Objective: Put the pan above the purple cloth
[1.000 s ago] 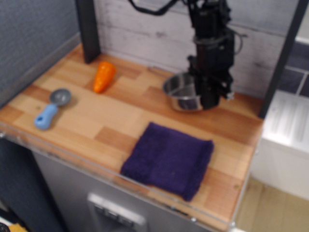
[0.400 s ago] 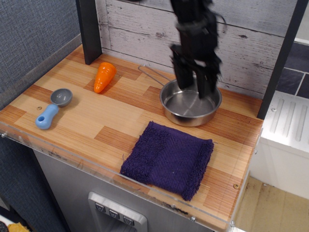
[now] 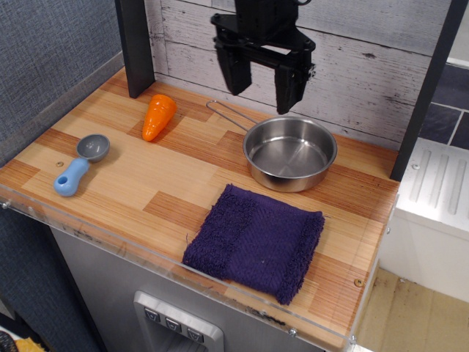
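Note:
The shiny steel pan (image 3: 290, 153) sits on the wooden counter just behind the purple cloth (image 3: 256, 241), its thin wire handle (image 3: 231, 114) pointing back left. The cloth lies flat near the front edge. My gripper (image 3: 262, 84) hangs open and empty in the air above the pan's handle, behind and left of the pan, fingers wide apart. It touches nothing.
An orange carrot toy (image 3: 157, 116) lies at the back left. A grey-and-blue scoop (image 3: 80, 164) lies at the left. A dark post (image 3: 135, 45) stands at the back left corner, and a plank wall (image 3: 366, 59) runs behind the counter.
The gripper has let go of the pan, risen, and moved left and back. The pan now rests on the counter behind the cloth.

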Robot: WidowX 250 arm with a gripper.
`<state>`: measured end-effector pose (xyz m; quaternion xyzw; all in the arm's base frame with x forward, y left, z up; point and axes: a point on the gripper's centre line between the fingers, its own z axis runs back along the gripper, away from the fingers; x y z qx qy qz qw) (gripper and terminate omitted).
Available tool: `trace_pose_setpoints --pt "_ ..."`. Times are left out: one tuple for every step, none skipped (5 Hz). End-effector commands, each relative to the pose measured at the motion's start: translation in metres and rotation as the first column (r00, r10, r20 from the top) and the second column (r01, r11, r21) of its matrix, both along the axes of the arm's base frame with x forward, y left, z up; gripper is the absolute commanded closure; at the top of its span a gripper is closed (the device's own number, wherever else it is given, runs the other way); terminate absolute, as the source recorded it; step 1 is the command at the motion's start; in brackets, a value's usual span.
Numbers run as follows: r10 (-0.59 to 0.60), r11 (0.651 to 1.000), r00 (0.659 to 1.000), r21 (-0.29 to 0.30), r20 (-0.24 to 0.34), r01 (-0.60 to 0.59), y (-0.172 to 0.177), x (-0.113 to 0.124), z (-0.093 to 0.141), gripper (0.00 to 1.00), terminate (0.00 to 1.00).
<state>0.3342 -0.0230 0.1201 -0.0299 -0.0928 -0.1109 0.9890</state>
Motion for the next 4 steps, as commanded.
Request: trace_pose_setpoints --pt "0.062 0.997 0.996 0.050 0.060 -0.065 0.0013 -0.0302 0.0248 0.00 0.00" --pt "0.082 0.996 0.996 0.037 0.024 -0.083 0.0039 -0.0319 0.0231 0.00 0.00" --pt "0.089 0.996 0.994 0.012 -0.056 -0.089 0.0101 -0.0320 0.0200 0.00 0.00" --pt "0.089 0.996 0.994 0.012 -0.056 -0.089 0.0101 -0.0320 0.0200 0.00 1.00"
